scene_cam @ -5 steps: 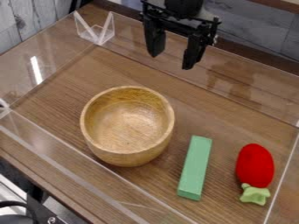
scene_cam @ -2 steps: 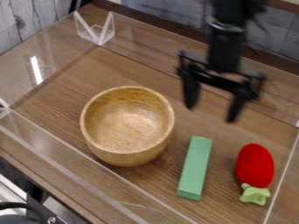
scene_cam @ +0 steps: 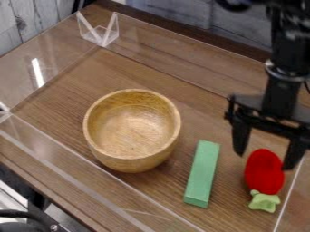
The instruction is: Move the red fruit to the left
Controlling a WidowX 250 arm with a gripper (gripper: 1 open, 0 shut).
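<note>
The red fruit (scene_cam: 264, 170) is a small plush toy strawberry with a pale green leafy cap (scene_cam: 264, 200), lying on the wooden table at the lower right. My gripper (scene_cam: 266, 151) hangs straight down just above it, open, with one black finger (scene_cam: 238, 136) to the left of the fruit and the other at its right. Nothing is held between the fingers. The fruit's top edge lies between the fingertips in the picture; contact cannot be made out.
A wooden bowl (scene_cam: 132, 129) stands left of centre. A long flat green block (scene_cam: 204, 172) lies between the bowl and the fruit. Clear plastic walls (scene_cam: 97, 29) ring the table, with the right wall close to the fruit.
The gripper has travelled from the back of the table to the right and down, ending over the strawberry. It stayed open throughout. The bowl, block and fruit have not moved.
</note>
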